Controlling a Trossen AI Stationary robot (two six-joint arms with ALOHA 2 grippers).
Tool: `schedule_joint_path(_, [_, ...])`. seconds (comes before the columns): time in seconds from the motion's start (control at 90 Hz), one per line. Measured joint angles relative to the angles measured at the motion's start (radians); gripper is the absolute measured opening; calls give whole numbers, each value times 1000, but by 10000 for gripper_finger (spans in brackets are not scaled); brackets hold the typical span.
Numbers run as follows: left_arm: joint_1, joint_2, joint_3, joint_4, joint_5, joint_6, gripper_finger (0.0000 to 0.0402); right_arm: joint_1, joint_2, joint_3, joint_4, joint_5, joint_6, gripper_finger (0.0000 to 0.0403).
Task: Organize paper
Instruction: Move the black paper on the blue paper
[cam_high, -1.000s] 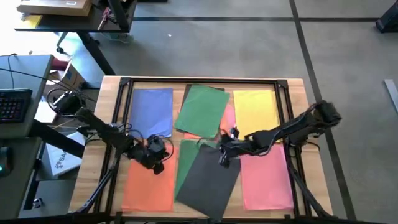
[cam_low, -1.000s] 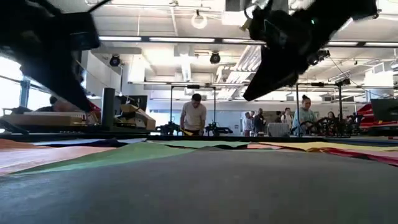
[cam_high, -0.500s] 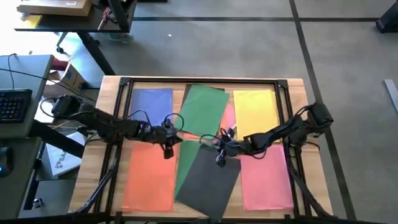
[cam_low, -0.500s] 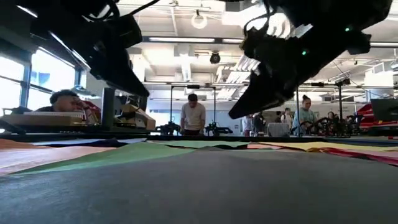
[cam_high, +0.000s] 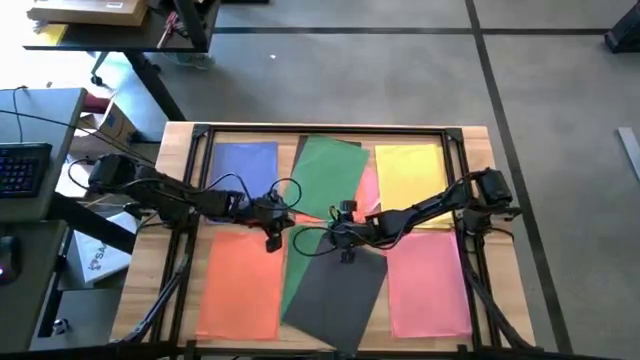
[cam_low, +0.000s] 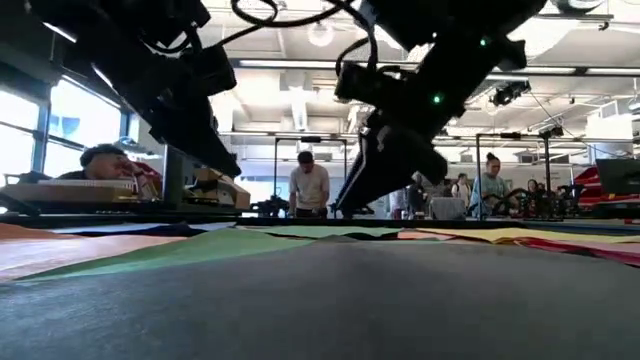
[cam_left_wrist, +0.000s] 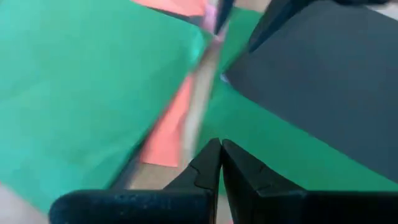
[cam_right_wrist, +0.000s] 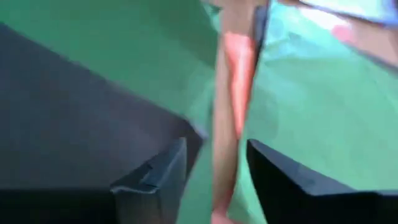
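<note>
Risk, stacked sheets: The dark grey sheet lay partly over a lower green sheet. A pinch at their shared corner could, in my judgement, lift two sheets together or crease the edge.
Risk, arms: Both grippers stood close together over the table's middle. A careless sideways move might bring them into contact.
Risk, thin paper: The sheets lay flat on the table, so fingers coming down on one could slide it or buckle it rather than catch it.
Right gripper: Fingers spread apart, holding nothing, as the right wrist view showed. It hung above the far corner of the dark grey sheet, where that corner met the green one.
Left gripper: Fingers pressed together, nothing between them, per the left wrist view. It hung by the far right corner of the orange sheet, just beside the lower green sheet.
Near row: Orange, dark grey over green, and pink sheet, from left to right.
Far row: Blue sheet, tilted upper green sheet, yellow sheet, the green one's near edge close to both grippers' fingertips.
Beyond the table: People stood in the room behind.
</note>
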Motion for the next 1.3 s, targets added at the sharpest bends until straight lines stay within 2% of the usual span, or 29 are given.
schedule_joint_path(0.167, [-40, 57, 0, 110, 13, 0, 1, -14, -1, 14, -112, -201, 307, 206])
schedule_joint_path(0.267, [-51, 92, 0, 173, 22, -4, 1, -19, -1, 14, -210, -254, 465, 211])
schedule_joint_path(0.422, [-76, 127, 26, 190, 96, -37, 1, 5, -35, 13, -405, -323, 585, 207])
schedule_joint_path(0.522, [-98, 143, 41, 187, 100, -37, 1, 22, -62, 13, -495, -331, 620, 201])
schedule_joint_path(0.756, [-110, 202, 80, 209, 99, -36, 1, 20, -79, 13, -545, -453, 670, 188])
schedule_joint_path(0.9, [-110, 268, 91, 208, 107, -37, 1, 19, -79, 13, -611, -454, 699, 181])
schedule_joint_path(1.111, [-110, 333, 92, 205, 106, -67, 1, 29, -66, 7, -589, -489, 700, 171])
schedule_joint_path(1.3, [-111, 334, 92, 193, 90, -87, 1, 28, -70, -73, -504, -514, 734, 150])
